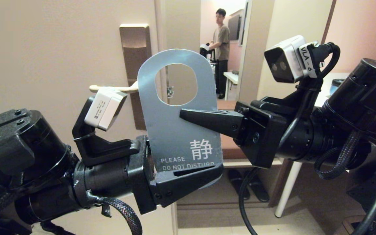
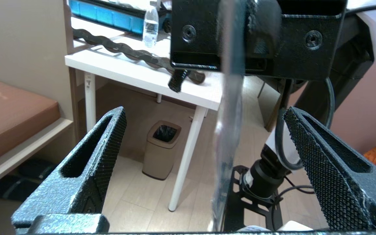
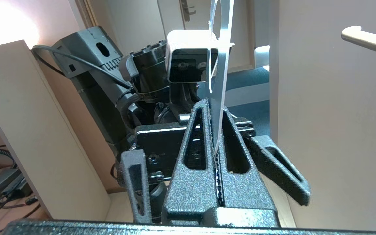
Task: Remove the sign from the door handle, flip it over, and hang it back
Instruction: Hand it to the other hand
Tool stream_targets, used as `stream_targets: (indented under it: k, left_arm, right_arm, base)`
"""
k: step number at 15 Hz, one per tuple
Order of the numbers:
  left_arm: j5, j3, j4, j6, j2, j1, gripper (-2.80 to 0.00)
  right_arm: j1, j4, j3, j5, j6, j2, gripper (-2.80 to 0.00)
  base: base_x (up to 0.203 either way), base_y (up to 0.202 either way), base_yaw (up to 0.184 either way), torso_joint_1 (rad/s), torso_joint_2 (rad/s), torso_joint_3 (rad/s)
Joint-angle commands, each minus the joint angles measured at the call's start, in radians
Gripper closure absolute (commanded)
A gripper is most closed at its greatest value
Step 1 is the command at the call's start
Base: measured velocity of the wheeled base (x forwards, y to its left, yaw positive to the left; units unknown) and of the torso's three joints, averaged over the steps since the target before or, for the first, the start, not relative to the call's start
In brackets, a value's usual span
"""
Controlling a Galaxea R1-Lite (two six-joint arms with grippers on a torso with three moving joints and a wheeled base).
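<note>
Left arm: extended from 8 o'clock toward the centre of the head view.
Left gripper: jaws spread wide, one on each side of a thin sheet's lower edge, no contact seen.
Right arm: extended from 3 o'clock toward the centre.
Right gripper: fingers clamped flat on the sheet's edge.
</note>
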Motion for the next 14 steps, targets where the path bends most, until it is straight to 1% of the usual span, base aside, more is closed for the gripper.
stream_targets:
  k: [1,2,4,7,10,12,14]
  left_arm:
    - [-0.003,0.006,-0.018,-0.002,-0.001,-0.003,-2.80]
    - [-0.003,0.011,-0.031,-0.001,0.002,-0.003,0.00]
    - [-0.003,0.019,-0.054,-0.006,0.004,-0.003,0.00]
    - [-0.003,0.019,-0.060,-0.059,-0.001,-0.013,0.00]
    - [-0.003,0.017,-0.062,-0.117,-0.015,-0.051,0.00]
    - [-0.003,0.019,-0.062,-0.126,-0.017,-0.072,0.00]
    - [-0.003,0.019,-0.062,-0.126,-0.015,-0.076,0.00]
  right_arm:
    - [0.000,-0.006,0.001,0.005,0.003,-0.001,0.00]
    - [0.000,-0.006,0.002,0.005,0.003,-0.001,0.00]
    - [0.000,-0.006,0.002,0.005,0.003,-0.001,0.00]
    - [0.000,-0.006,0.004,0.005,0.003,-0.001,0.00]
    - [0.000,-0.008,0.015,0.005,0.001,-0.003,0.00]
    - [0.000,-0.008,0.015,0.005,0.001,-0.003,0.00]
    - [0.000,-0.008,0.015,0.005,0.001,-0.003,0.00]
  base:
    - [0.000,0.000,0.000,0.000,0.00,0.000]
    - [0.000,0.000,0.000,0.000,0.00,0.000]
    - [0.000,0.000,0.000,0.000,0.00,0.000]
    - [0.000,0.000,0.000,0.000,0.00,0.000]
    - [0.000,0.000,0.000,0.000,0.00,0.000]
    - [0.000,0.000,0.000,0.000,0.00,0.000]
    - [0.000,0.000,0.000,0.000,0.00,0.000]
